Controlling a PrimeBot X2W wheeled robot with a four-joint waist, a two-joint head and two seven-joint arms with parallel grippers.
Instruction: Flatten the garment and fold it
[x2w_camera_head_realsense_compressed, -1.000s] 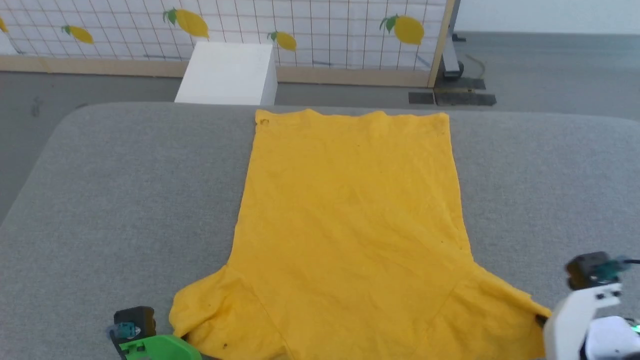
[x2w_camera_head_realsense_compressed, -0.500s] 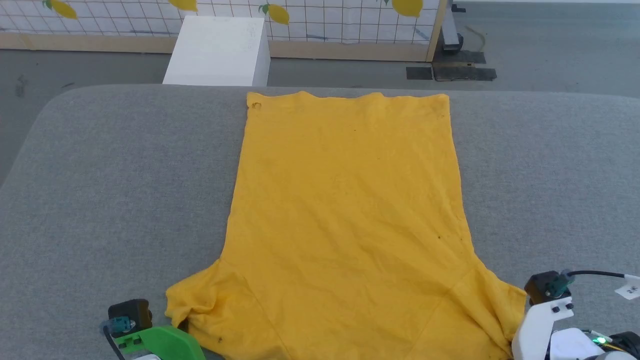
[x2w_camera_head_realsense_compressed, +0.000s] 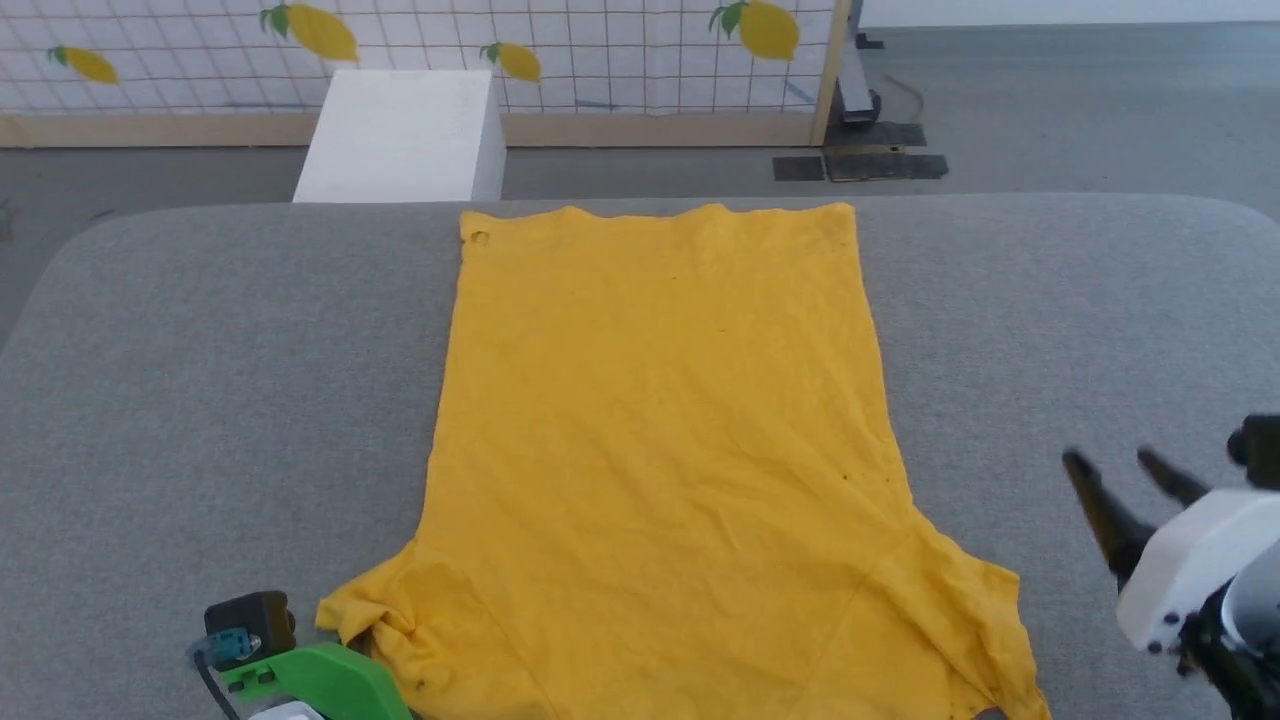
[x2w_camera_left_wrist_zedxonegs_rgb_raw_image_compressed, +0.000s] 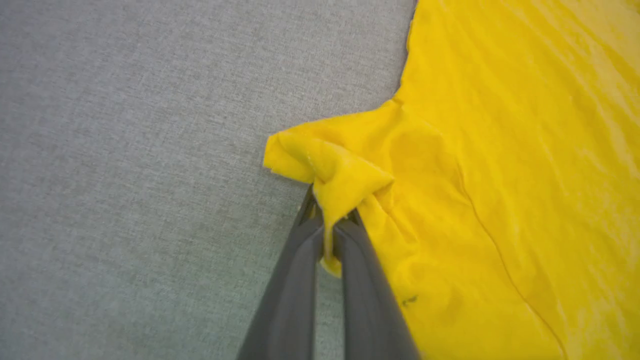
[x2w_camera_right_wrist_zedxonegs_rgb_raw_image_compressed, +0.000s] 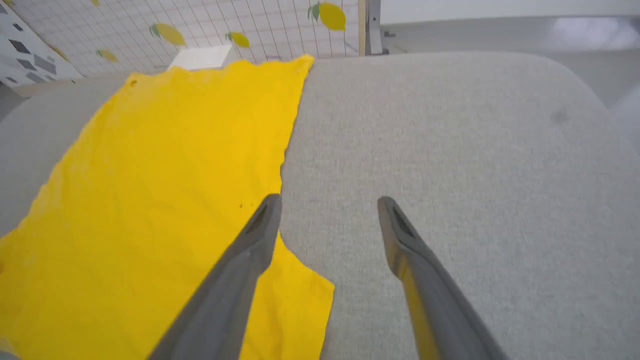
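- A mustard-yellow short-sleeved T-shirt (x2w_camera_head_realsense_compressed: 660, 450) lies spread on a grey fabric-covered table with rounded corners (x2w_camera_head_realsense_compressed: 200, 350). Its hem is at the far edge and its sleeves are on the robot's side.
- The side facing up is plain yellow, with light creases across the body.
- A small round mark (x2w_camera_head_realsense_compressed: 480, 238) sits by the hem's far-left corner, too small to read. A tiny dark mark (x2w_camera_left_wrist_zedxonegs_rgb_raw_image_compressed: 409, 300) near the left sleeve seam is also too small to make out.
- The left gripper (x2w_camera_left_wrist_zedxonegs_rgb_raw_image_compressed: 330, 220) is clamped on the bunched edge of the left sleeve (x2w_camera_left_wrist_zedxonegs_rgb_raw_image_compressed: 340, 170). A fold of yellow cloth is pinched between its two dark fingers, and the sleeve is crumpled into a knot at the tips.
- The right gripper (x2w_camera_head_realsense_compressed: 1108, 458) is to the right of the T-shirt (x2w_camera_right_wrist_zedxonegs_rgb_raw_image_compressed: 150, 200), with its fingers spread wide and nothing between them (x2w_camera_right_wrist_zedxonegs_rgb_raw_image_compressed: 329, 201).
- The right sleeve (x2w_camera_head_realsense_compressed: 970, 620) lies loose on the table, apart from that gripper.
- Behind the table, a plain white box (x2w_camera_head_realsense_compressed: 400, 140) stands on the grey floor (x2w_camera_head_realsense_compressed: 1050, 100).
- Behind the box is a white grid-patterned screen printed with yellow lemons, in a wooden frame (x2w_camera_head_realsense_compressed: 600, 50).
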